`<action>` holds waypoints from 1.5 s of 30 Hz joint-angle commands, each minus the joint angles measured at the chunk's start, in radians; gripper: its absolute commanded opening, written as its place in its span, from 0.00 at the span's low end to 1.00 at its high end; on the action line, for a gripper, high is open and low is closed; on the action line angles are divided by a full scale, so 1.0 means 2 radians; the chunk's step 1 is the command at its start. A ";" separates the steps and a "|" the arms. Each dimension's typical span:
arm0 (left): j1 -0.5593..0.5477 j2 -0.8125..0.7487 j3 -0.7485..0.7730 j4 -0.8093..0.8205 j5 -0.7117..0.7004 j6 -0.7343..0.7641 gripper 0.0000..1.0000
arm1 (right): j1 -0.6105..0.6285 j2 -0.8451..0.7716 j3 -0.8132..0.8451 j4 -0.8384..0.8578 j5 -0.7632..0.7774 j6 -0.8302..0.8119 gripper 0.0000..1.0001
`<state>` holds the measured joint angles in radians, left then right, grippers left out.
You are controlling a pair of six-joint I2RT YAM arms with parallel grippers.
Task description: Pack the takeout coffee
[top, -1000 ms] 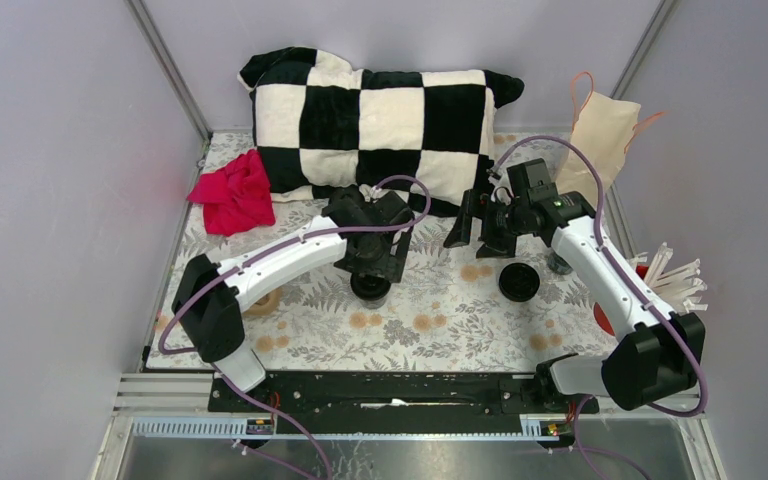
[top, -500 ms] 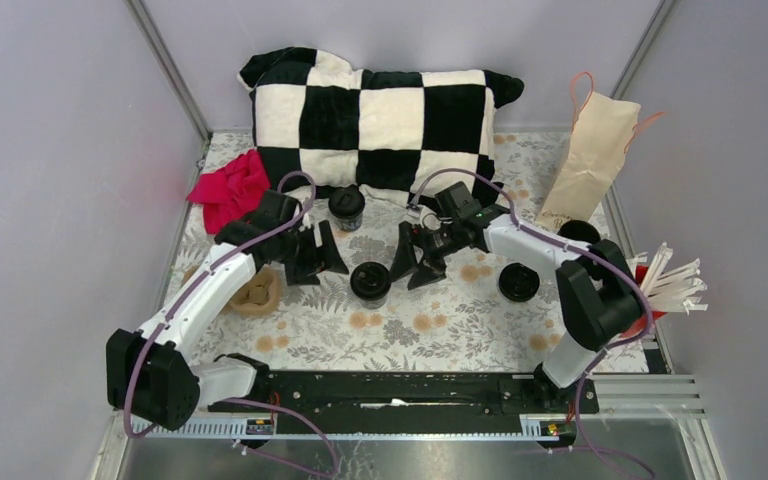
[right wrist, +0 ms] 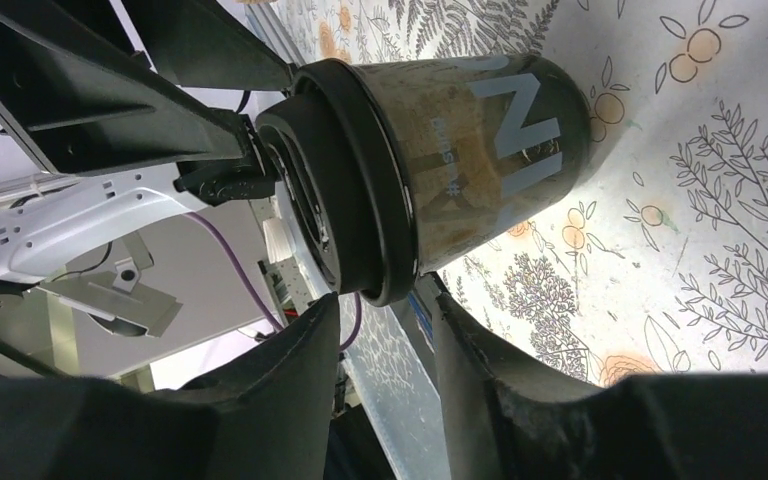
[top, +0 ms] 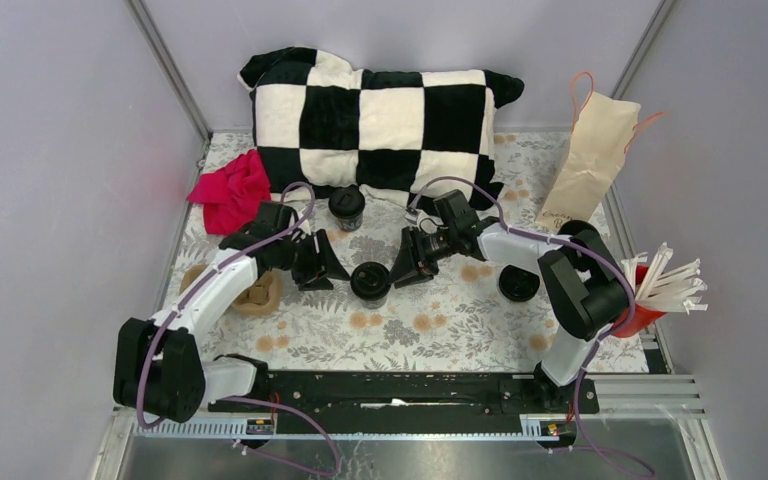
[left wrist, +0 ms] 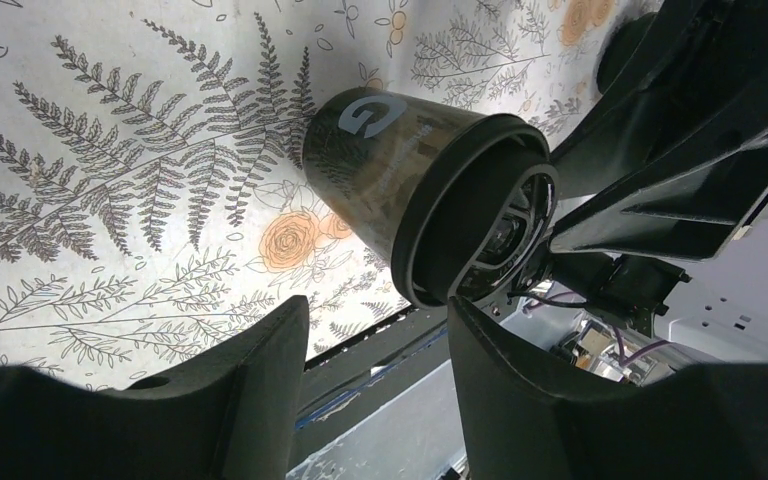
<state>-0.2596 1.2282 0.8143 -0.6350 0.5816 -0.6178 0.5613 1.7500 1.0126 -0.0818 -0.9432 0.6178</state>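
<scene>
Clutter around the work area: checkered pillow (top: pixel 380 120) across the far side, red cloth (top: pixel 232 192) far left, paper bag (top: pixel 592 155) leaning far right, red cup w/ straws (top: pixel 648 305) at the right edge. Brown pulp carrier (top: pixel 256 296) sat on the left, partly hidden by the L arm. Black round item (top: pixel 518 283) lay right of centre; cup or loose lid, couldn't tell. All on the floral tablecloth (top: pixel 430 335).

Centre cup (top: pixel 370 282) stood mid-table. Far cup (top: pixel 346 207) sat farther back, just in front of the pillow, well apart from both grippers. Nothing lay btwn the centre cup and either gripper. The only things crowding it were the grippers themselves, facing each other w/ the cup between them.

L gripper (top: pixel 328 266) sat just left of the centre cup, R gripper (top: pixel 407 266) just right of it, both low and pointing at it. L jaws were parted w/ nothing btwn the fingers, and the L wrist view had the cup beyond the tips, not gripped. R was the same: jaws apart, cup ahead of the tips, lid rim close to the gap. Contact couldn't be told.

Orientation: centre cup upright, lid up, long axis vertical to the table. Top view looked almost straight onto the lid. Grey "G" print faced the L cam, "N" the R cam. Far cup also upright, lid up.
</scene>
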 commanded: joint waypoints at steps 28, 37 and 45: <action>0.002 0.079 0.015 0.051 0.029 0.016 0.46 | -0.024 0.034 -0.028 0.129 -0.030 0.071 0.29; 0.000 0.080 0.015 0.053 0.036 0.011 0.45 | -0.023 0.038 -0.022 0.095 -0.031 0.032 0.39; -0.019 0.090 0.008 0.060 0.019 0.008 0.42 | -0.009 0.044 -0.028 0.068 -0.004 -0.008 0.35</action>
<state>-0.2733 1.3888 0.8165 -0.5468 0.6468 -0.6075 0.5209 1.8198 0.9592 0.1009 -1.0122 0.6731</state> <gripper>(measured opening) 0.429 0.373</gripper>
